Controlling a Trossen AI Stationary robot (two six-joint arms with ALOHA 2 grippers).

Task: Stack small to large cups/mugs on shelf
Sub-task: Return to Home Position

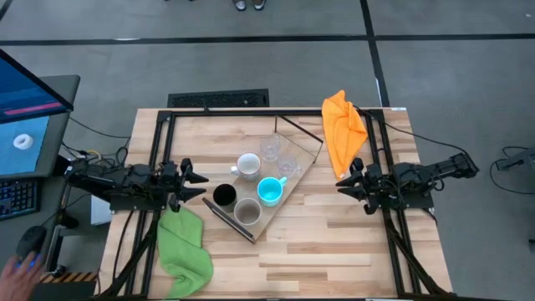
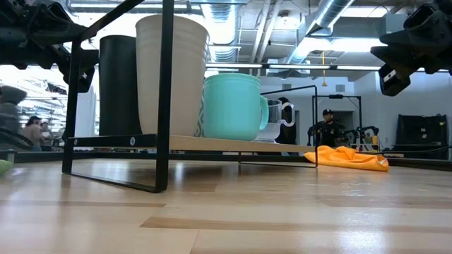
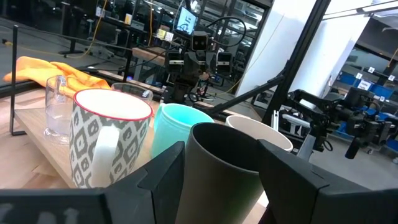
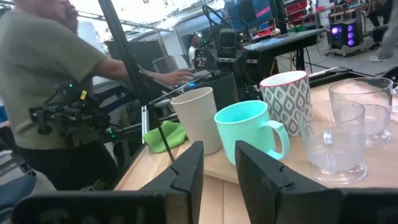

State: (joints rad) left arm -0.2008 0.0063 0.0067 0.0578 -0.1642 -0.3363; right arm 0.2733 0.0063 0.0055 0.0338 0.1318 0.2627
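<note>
The shelf (image 1: 249, 186), a light-wood board on a dark metal frame, stands slantwise at mid-table. On it stand a black cup (image 1: 223, 195), a beige-grey cup (image 1: 247, 211), a bright blue mug (image 1: 269, 191), a white patterned mug (image 1: 247, 165) and two clear glasses (image 1: 269, 147) (image 1: 289, 163). My left gripper (image 1: 198, 186) is open and empty, just left of the black cup (image 3: 217, 168), which shows between its fingers without touching them. My right gripper (image 1: 343, 180) is open and empty, to the right of the shelf, facing the blue mug (image 4: 245, 130).
A green cloth (image 1: 184, 247) lies at the near left, below my left arm. An orange cloth (image 1: 344, 130) lies at the far right. A dark frame rail (image 2: 166, 92) rises at the shelf's near corner. A person's hand (image 1: 21, 259) shows off the table's left.
</note>
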